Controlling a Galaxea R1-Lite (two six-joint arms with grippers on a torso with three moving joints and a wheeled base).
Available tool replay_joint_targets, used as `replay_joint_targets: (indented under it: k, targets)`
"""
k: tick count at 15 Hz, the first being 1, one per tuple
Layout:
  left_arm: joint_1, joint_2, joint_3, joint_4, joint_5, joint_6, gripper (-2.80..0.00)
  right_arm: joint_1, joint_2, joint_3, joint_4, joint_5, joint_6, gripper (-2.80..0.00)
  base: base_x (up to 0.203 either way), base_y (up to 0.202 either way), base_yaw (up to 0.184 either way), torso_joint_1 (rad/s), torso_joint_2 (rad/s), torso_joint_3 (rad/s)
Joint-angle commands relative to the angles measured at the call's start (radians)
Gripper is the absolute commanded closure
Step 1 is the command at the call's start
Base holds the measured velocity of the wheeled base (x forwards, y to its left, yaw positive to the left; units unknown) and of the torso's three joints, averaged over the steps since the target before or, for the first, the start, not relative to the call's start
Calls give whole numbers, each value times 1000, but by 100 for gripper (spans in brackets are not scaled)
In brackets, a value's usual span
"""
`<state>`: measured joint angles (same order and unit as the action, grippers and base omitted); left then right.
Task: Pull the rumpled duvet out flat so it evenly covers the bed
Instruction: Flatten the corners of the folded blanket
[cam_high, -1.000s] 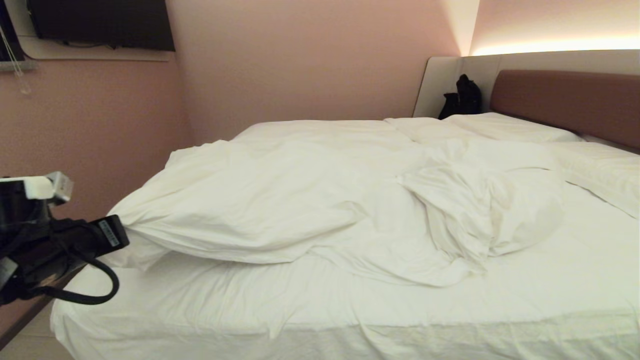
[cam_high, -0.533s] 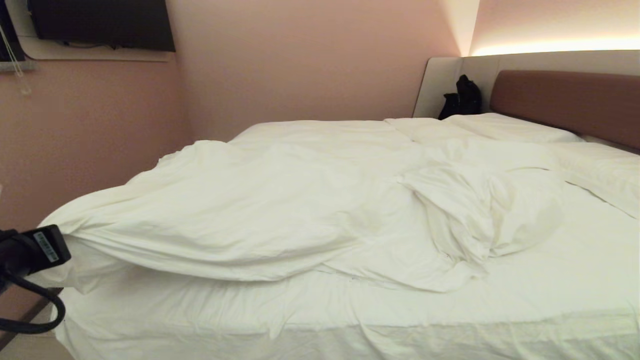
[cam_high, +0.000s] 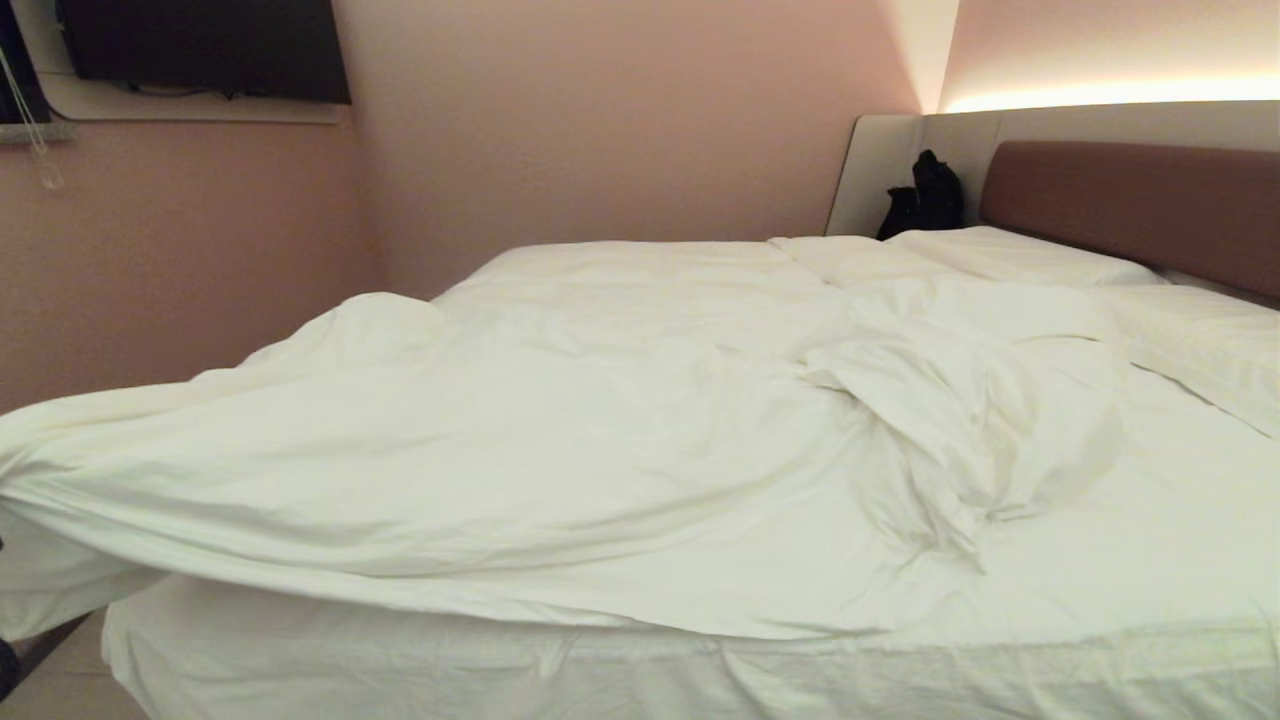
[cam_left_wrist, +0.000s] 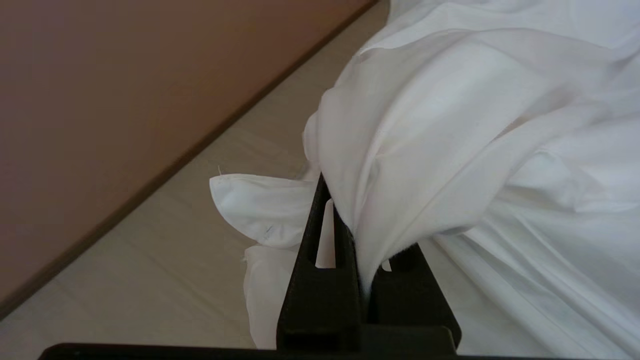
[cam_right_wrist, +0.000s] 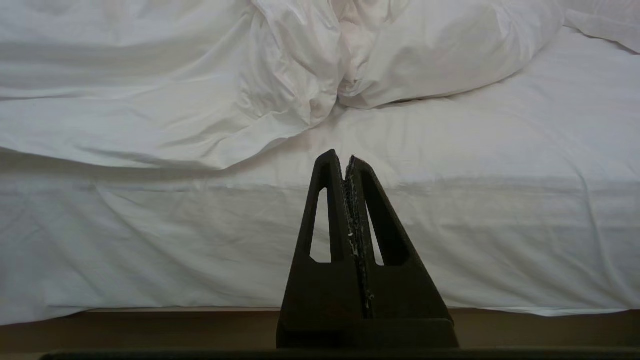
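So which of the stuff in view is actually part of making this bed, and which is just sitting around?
Part of the job:
- duvet, rumpled, drawn off the bed's left edge
- bed, sheet bare on the near right
- left claw, shut on the duvet
- right claw, shut, empty, facing the bed's side

Just lying about:
- pillows
- black bag by the headboard
- wall screen

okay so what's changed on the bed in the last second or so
The left gripper, shut on the duvet's edge, has dragged that end out past the bed's left corner, and the arm has slid out of the head view. The left part now lies stretched and flatter. The bunched fold on the right, the pillows and the parked, shut right gripper stayed put.
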<state>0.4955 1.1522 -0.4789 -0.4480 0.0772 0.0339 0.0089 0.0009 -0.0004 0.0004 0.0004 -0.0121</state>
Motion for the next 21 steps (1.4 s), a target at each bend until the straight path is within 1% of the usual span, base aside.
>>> replay_joint_targets:
  k: [1, 2, 4, 5, 15, 17, 18, 21]
  targets:
    - [23, -62, 3, 31, 3, 30, 0, 0, 1, 0, 0, 1, 0, 0, 0, 0, 0, 0, 0, 0]
    - [26, -76, 5, 44, 12, 45, 0, 0, 1, 0, 1, 1, 0, 0, 0, 0, 0, 0, 0, 0]
    - [28, -106, 19, 61, 68, 89, 0, 0, 1, 0, 1, 1, 0, 0, 0, 0, 0, 0, 0, 0]
    - [28, -114, 25, 63, 77, 104, 0, 0, 1, 0, 1, 0, 0, 0, 0, 0, 0, 0, 0, 0]
    - [28, -121, 35, 63, 79, 110, 0, 0, 1, 0, 0, 1, 0, 0, 0, 0, 0, 0, 0, 0]
    - [26, -121, 52, 62, 78, 127, 0, 0, 1, -1, 1, 1, 0, 0, 0, 0, 0, 0, 0, 0]
    - [26, -121, 62, 60, 76, 142, -280, 0, 1, -1, 0, 0, 0, 0, 0, 0, 0, 0, 0, 0]
    - [27, -121, 70, 68, 80, 151, -280, 0, 1, -1, 1, 0, 0, 0, 0, 0, 0, 0, 0, 0]
